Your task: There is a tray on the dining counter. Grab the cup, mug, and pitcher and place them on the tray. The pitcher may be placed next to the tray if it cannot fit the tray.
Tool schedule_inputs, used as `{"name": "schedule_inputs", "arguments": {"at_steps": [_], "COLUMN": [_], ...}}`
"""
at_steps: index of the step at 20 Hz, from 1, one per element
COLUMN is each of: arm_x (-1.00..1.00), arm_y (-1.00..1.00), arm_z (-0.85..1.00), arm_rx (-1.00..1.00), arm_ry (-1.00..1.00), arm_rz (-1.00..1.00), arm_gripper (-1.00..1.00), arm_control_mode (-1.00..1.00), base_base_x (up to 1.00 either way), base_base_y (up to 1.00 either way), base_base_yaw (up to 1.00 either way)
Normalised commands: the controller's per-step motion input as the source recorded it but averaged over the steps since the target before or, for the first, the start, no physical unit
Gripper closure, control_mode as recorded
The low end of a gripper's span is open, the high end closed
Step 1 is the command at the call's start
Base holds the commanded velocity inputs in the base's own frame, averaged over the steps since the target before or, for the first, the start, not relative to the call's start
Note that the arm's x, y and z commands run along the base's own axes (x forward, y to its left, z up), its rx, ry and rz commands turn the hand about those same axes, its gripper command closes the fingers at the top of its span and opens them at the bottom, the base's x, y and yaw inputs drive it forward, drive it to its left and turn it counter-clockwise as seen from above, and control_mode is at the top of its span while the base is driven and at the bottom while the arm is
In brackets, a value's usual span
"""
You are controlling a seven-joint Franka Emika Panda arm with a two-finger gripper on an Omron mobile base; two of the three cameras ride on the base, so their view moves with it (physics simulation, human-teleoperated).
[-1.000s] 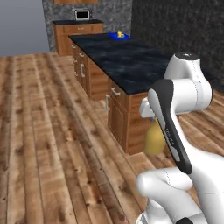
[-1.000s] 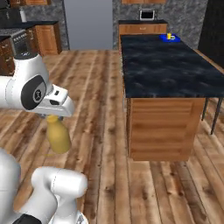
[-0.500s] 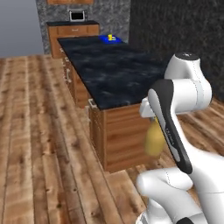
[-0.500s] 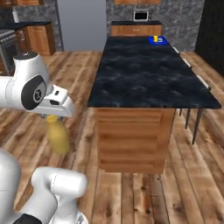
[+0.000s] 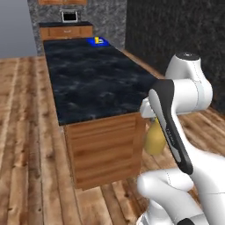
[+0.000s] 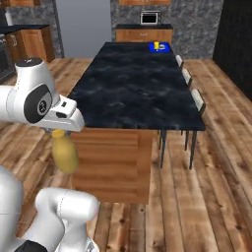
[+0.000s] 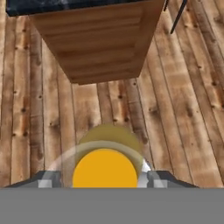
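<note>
Though the arm covers its neck, the mustard-yellow pitcher hangs from the gripper, jaws pinching it, off the near end of the dining counter. Far down that counter, the blue tray bears a small, blurred yellow cup.

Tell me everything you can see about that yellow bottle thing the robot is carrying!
It is the pitcher, mustard yellow and smooth, with a rounded body narrowing upward. It hangs upright in the air under the robot's tool, which grips it near the top, so its neck is hidden. In the hand view it shows as an orange-yellow circle between the tips. Nothing else touches it. It hangs above the wooden floor, just short of the dining counter's near end.
</note>
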Motion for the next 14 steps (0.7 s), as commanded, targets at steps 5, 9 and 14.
{"name": "schedule_inputs", "arguments": {"at_steps": [5, 9, 14], "arm_x": [0.00, 0.00, 0.00], "arm_y": [0.00, 0.00, 0.00], "arm_z": [0.00, 0.00, 0.00], "arm_rx": [0.00, 0.00, 0.00], "arm_ry": [0.00, 0.00, 0.00], "arm_rz": [0.00, 0.00, 0.00], "arm_gripper": [1.00, 1.00, 1.00], "arm_control_mode": [1.00, 1.00, 1.00], "base_base_x": [0.53, 0.62, 0.64], "base_base_y": [-1.00, -1.00, -1.00], "base_base_yaw": [0.08, 0.10, 0.16]}}
